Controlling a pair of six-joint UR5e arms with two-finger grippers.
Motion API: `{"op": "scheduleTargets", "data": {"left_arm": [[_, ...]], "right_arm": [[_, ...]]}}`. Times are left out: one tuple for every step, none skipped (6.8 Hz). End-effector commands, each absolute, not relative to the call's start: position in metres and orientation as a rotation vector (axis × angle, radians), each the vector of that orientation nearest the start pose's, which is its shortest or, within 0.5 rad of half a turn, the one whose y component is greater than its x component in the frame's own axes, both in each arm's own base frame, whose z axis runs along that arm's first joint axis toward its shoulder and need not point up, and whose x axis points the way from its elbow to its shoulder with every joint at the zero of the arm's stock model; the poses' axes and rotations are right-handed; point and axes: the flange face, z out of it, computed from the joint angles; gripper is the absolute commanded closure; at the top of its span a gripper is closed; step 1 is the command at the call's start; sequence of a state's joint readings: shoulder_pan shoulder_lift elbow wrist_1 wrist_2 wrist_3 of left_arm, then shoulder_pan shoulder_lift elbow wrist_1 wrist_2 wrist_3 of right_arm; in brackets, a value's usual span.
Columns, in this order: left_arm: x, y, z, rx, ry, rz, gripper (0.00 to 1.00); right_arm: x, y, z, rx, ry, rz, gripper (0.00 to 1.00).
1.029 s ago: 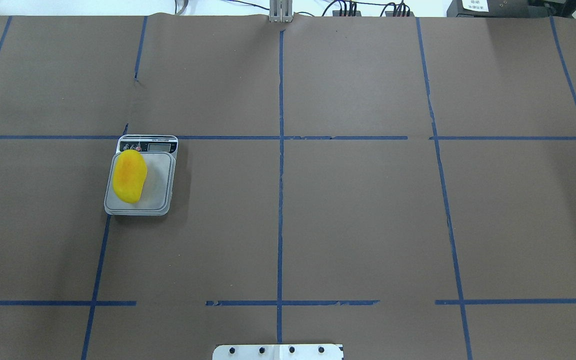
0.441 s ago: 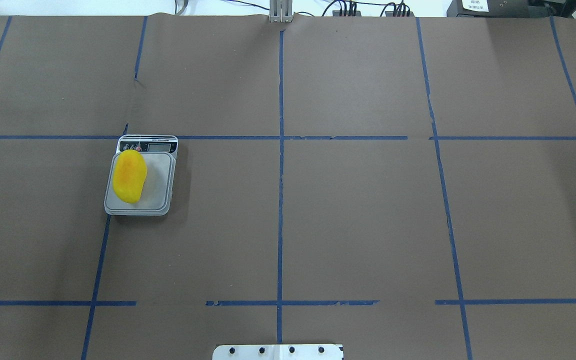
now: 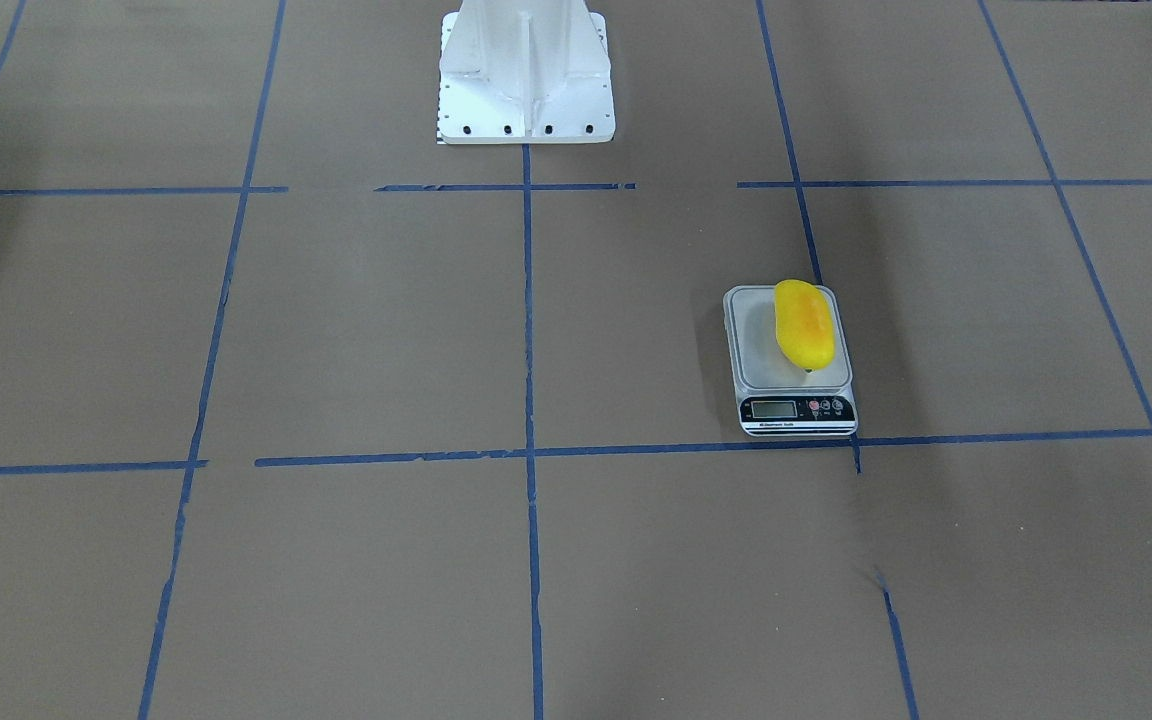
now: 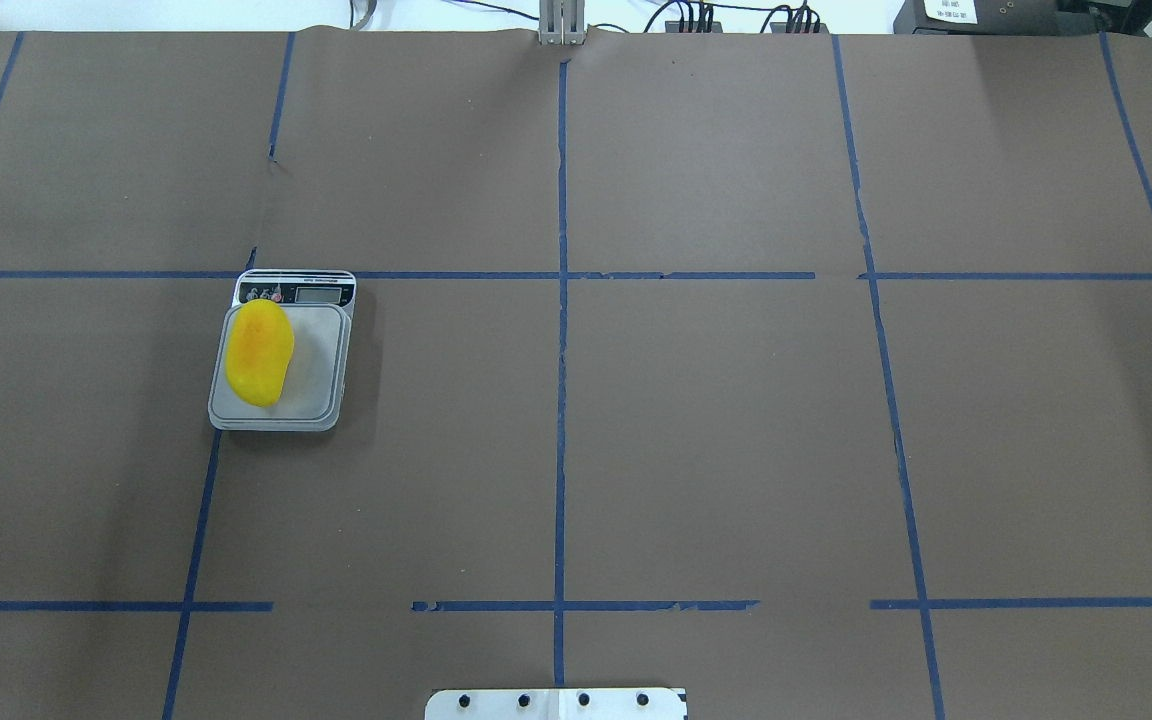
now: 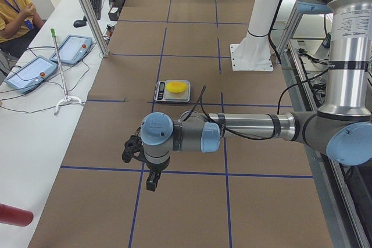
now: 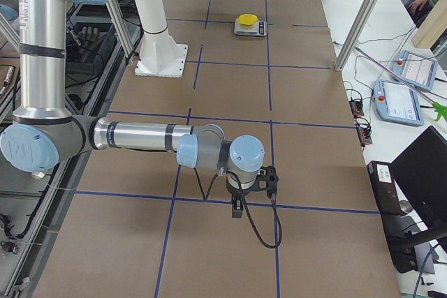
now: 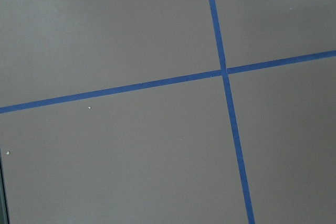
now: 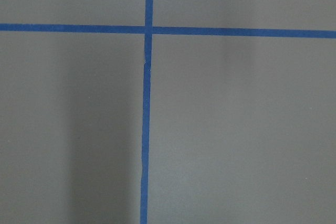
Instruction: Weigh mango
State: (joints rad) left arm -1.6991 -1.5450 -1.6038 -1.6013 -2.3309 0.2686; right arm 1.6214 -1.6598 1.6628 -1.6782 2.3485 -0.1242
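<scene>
Mango (image 4: 259, 353) lies unmoved on the scale (image 4: 321, 362) — weighing looks finished; left claw (image 5: 152, 182) and right claw (image 6: 237, 209) hang well away from it, openness impossible to tell.

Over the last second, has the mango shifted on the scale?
No. In the overhead view the mango lies where it did, along the left side of the scale, far end by the buttons.

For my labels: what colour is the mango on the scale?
The mango is bright yellow with an orange blush, best seen in the overhead view.
</scene>
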Motion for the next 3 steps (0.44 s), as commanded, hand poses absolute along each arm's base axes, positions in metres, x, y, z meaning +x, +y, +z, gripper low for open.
{"op": "scheduleTargets", "data": {"left_arm": [[-0.1259, -0.4704, 0.6619, 0.174, 0.745, 0.138, 0.00], [-0.1247, -0.4712, 0.6581, 0.167, 0.754, 0.123, 0.00], [-0.1220, -0.4684, 0.6607, 0.139, 0.804, 0.095, 0.00]], "right_arm": [[0.0859, -0.4424, 0.6656, -0.031, -0.783, -0.029, 0.00], [0.0859, -0.4424, 0.6656, -0.031, -0.783, -0.029, 0.00], [0.0859, -0.4424, 0.6656, -0.031, -0.783, -0.029, 0.00]]}}
